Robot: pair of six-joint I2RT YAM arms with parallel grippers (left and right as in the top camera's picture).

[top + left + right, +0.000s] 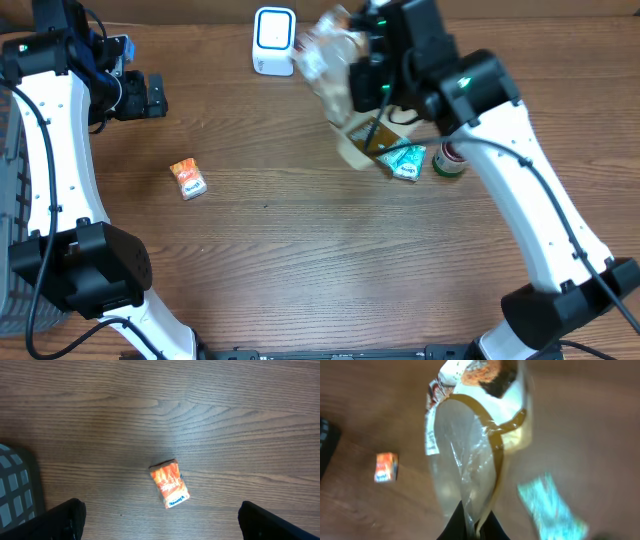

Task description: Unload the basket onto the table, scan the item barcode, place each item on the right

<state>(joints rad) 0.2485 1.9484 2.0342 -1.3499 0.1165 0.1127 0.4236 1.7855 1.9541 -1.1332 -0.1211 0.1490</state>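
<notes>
My right gripper (362, 78) (473, 527) is shut on the edge of a clear plastic snack bag (328, 62) (465, 455) with a printed brown and white top. It holds the bag above the table, just right of the white barcode scanner (273, 40). The bag's barcode does not show. My left gripper (150, 95) (160, 516) hangs open at the far left with nothing between its fingers. A small orange packet (187, 180) (170, 483) (386, 467) lies flat on the wood below it.
A teal packet (405, 160) (551, 506) and a green can (450, 160) lie under the right arm. A grey mesh basket (12, 300) (12, 485) stands at the table's left edge.
</notes>
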